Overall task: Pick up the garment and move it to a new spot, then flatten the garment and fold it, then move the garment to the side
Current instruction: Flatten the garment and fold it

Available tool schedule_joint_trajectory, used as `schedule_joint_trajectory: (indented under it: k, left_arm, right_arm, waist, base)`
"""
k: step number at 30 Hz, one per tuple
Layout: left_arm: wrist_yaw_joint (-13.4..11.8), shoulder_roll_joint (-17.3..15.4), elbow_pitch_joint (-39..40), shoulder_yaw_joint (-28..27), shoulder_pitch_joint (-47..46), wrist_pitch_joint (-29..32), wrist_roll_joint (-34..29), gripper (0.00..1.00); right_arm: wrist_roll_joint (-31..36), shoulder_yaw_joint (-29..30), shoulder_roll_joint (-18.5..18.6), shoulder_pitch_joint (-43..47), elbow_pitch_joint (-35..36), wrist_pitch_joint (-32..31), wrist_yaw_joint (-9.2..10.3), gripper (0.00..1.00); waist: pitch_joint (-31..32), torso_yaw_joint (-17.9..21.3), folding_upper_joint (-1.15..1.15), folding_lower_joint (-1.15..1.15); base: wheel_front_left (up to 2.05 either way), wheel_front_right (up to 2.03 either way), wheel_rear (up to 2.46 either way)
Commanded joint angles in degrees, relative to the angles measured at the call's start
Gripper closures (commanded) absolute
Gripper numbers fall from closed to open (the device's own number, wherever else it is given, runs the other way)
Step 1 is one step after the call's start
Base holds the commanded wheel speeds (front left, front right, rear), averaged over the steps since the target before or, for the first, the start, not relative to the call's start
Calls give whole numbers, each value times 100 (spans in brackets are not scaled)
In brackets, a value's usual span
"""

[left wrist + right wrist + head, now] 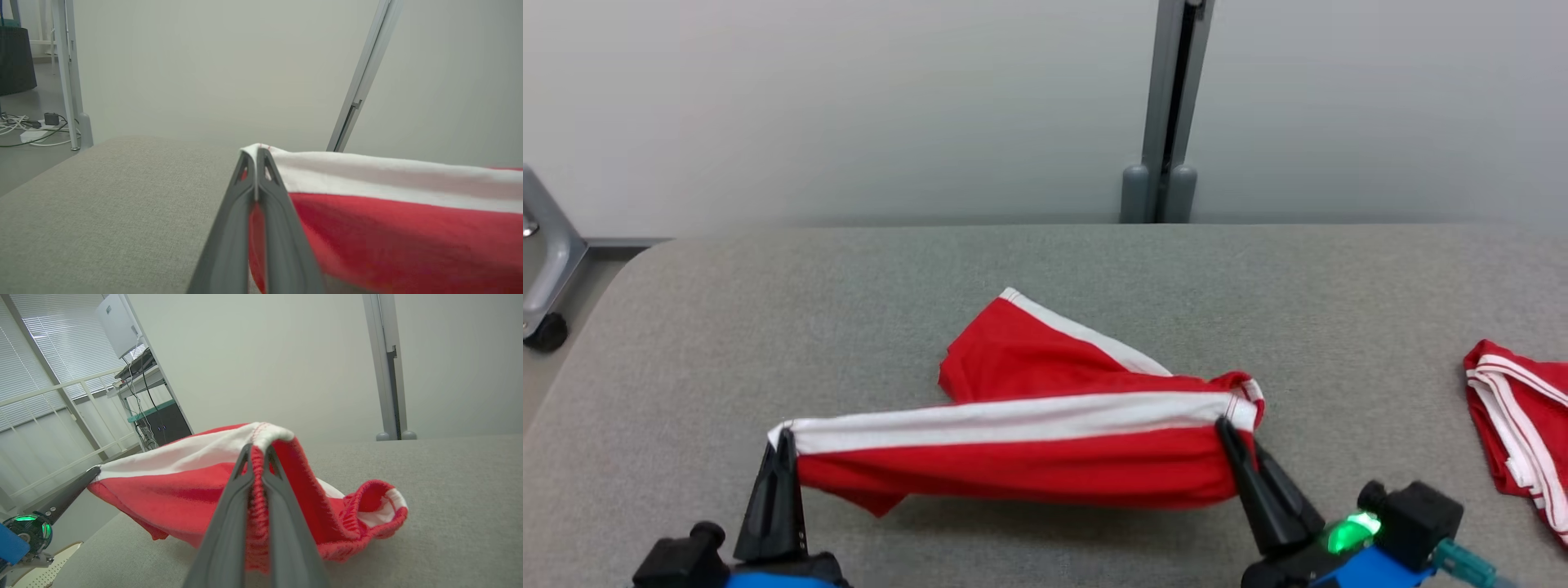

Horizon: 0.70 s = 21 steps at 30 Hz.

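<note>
Clearly the garment (1013, 457) is light and limp; your left gripper (784, 438) and right gripper (1223, 425) pinch its white-banded edge, so keep it taut.

Even, soft indoor light is spread over the scene. A faint shadow is cast beneath the garment (1013, 469) near the front edge of the table (768, 286); close fabric is blurred in the left wrist view.

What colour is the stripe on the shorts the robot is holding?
White, running along the red shorts between the two grippers; the head view shows it best.
</note>
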State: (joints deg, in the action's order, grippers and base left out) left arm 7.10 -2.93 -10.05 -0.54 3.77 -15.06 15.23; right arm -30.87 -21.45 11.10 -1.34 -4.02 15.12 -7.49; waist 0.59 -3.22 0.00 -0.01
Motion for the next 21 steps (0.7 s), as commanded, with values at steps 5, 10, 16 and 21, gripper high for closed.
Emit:
schedule_joint_trajectory:
  k: [5,10,16,21]
  left_arm:
    - [33,0,-99,64,365,-14,-1,100]
    - [32,2,-338,183,622,-14,22,100]
    - [40,-1,-270,253,377,-14,-5,100]
    - [58,-56,-693,566,-486,-14,-216,100]
  right_arm:
    - [7,-305,36,385,-53,0,0,100]
    - [31,-537,118,563,-202,0,0,100]
    - [-12,-440,45,527,-152,0,0,100]
    - [-174,-67,-202,304,-206,0,0,100]
  waist:
    - [169,124,0,1]
    - [217,154,0,1]
    - [147,143,0,1]
    - [-77,247,0,1]
  base:
    - [0,0,0]
    - [0,0,0]
    - [0,0,0]
    - [0,0,0]
